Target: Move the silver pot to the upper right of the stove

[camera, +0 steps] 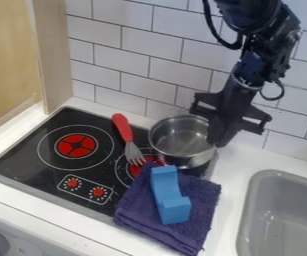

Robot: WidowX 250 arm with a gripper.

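Gripper (pixel 218 140) is hanging at silver pot's (pixel 186 159) rim (can't tell open or closed); towel (pixel 201 202) is lying camera-side of it.

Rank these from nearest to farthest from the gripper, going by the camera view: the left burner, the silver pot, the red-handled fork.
1. Silver pot, right at the gripper, on its left in the view.
2. Red-handled fork, just left of the pot.
3. Left burner, farther left, beyond the fork.
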